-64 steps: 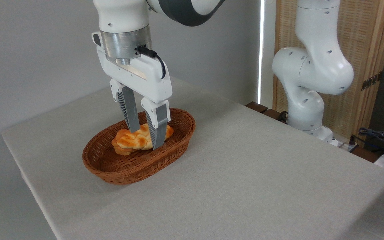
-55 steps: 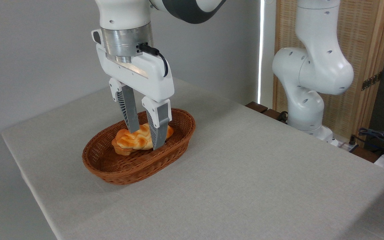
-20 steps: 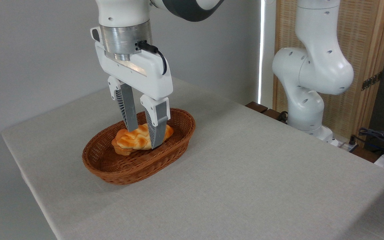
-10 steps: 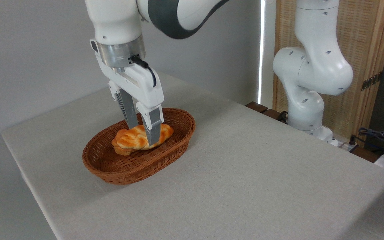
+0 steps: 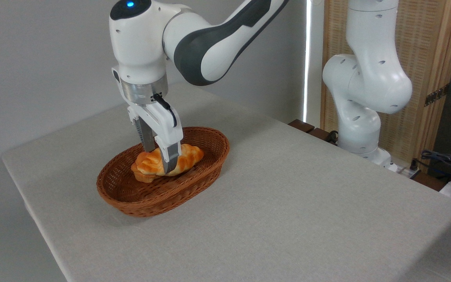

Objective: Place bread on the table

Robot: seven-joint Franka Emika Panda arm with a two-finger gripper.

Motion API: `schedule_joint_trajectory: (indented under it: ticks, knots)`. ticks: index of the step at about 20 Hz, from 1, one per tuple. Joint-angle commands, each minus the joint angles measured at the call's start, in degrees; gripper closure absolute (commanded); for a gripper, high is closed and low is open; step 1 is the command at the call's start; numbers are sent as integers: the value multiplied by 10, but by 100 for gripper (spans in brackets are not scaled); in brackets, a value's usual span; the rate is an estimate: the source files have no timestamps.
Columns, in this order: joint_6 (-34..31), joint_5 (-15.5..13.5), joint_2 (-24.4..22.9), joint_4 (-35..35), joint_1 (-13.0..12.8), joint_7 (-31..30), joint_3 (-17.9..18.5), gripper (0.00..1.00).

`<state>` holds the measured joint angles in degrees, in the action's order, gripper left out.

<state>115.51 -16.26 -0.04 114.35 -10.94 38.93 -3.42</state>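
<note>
Inside one basket, one claw straddles one bread; grip unclear.

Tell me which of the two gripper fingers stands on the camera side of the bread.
The finger further right: its whole length crosses the front of the bread, while the other one's tip disappears behind the loaf in the basket.

I'm looking into a robot lab: my arm is bolted beside a cloth-covered tabletop, bare grey walls, a woven screen, loose cables at the edge.
</note>
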Motion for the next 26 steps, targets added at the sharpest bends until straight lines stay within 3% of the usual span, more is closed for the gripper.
schedule_joint_trajectory:
  ticks: [1,11,12,14,16,26]
  knots:
    - [15,-11,-10,25,-19,1,7,0]
    - [13,-5,14,24,-30,0,7,0]
    - [12,-5,14,23,-30,0,7,6]
    - [10,-6,14,20,-30,1,7,38]
    - [9,-6,14,16,-29,3,10,56]
    - [5,-6,13,15,-28,7,13,52]
